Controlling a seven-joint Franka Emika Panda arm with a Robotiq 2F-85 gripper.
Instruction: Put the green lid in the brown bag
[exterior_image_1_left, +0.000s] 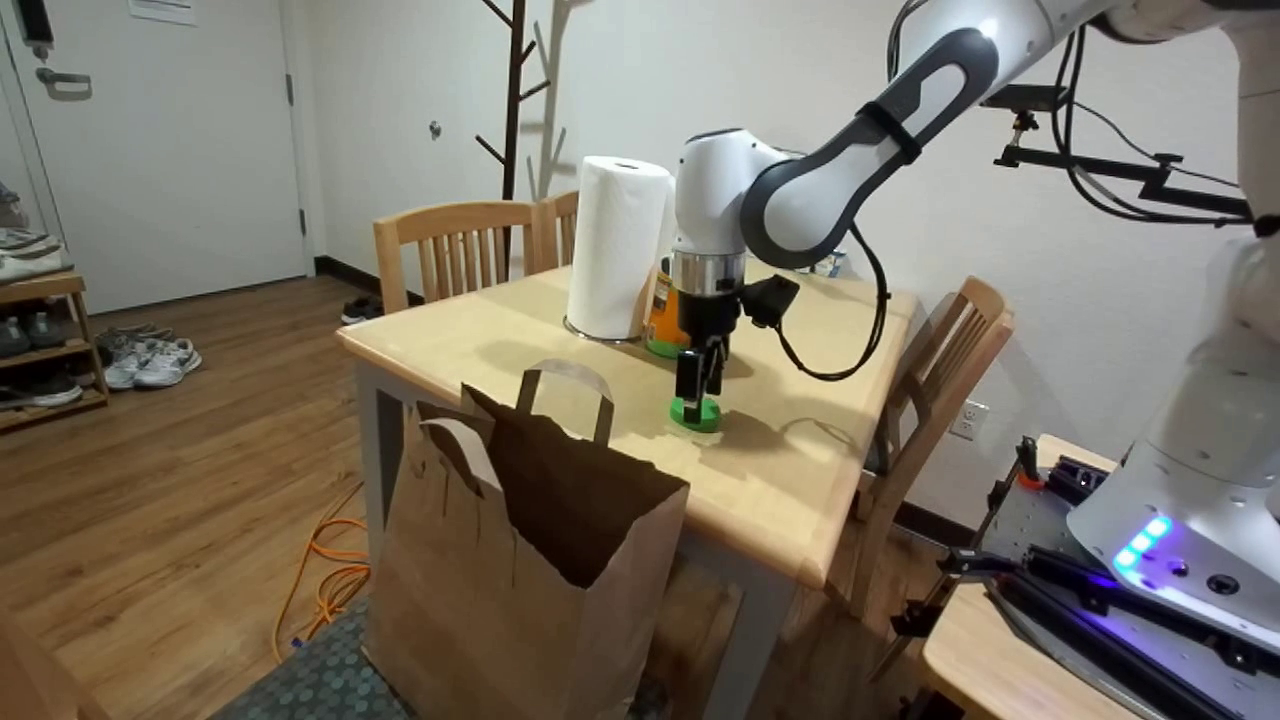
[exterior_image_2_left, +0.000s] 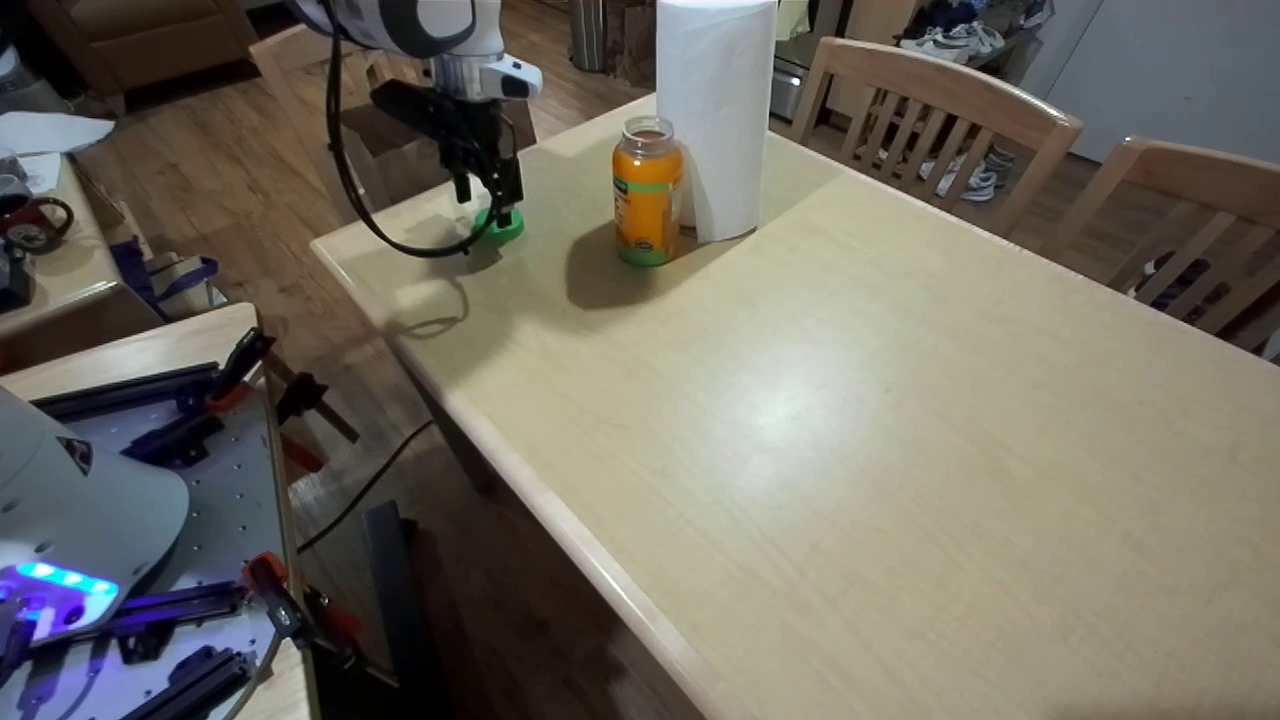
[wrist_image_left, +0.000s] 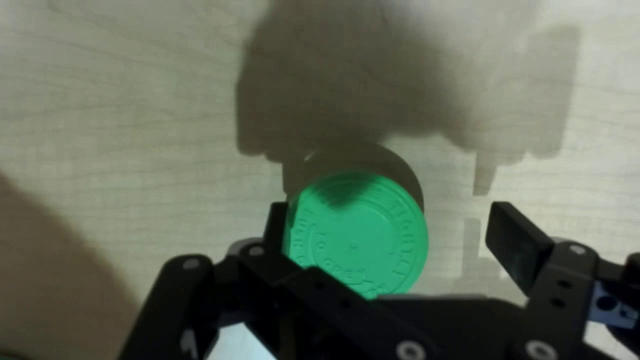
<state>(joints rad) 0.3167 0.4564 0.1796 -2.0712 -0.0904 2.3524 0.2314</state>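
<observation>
The green lid (exterior_image_1_left: 709, 416) lies flat on the table near the corner by the bag; it also shows in an exterior view (exterior_image_2_left: 503, 228) and the wrist view (wrist_image_left: 357, 235). My gripper (exterior_image_1_left: 703, 388) points down over it and is open. In the wrist view, the gripper (wrist_image_left: 392, 232) has its left finger close against the lid's left edge; I cannot tell if they touch. The right finger stands well apart from the lid. The brown bag (exterior_image_1_left: 490, 590) stands open beside the table, its rim near table height; it is partly hidden behind the arm in an exterior view (exterior_image_2_left: 405, 165).
An orange jar (exterior_image_2_left: 648, 200) with a green label, without a cap, stands on the table (exterior_image_2_left: 850, 420) near the gripper. A tall paper towel roll (exterior_image_1_left: 615, 250) stands beside it. Wooden chairs (exterior_image_1_left: 470, 225) surround the table. A cable loop hangs from the arm.
</observation>
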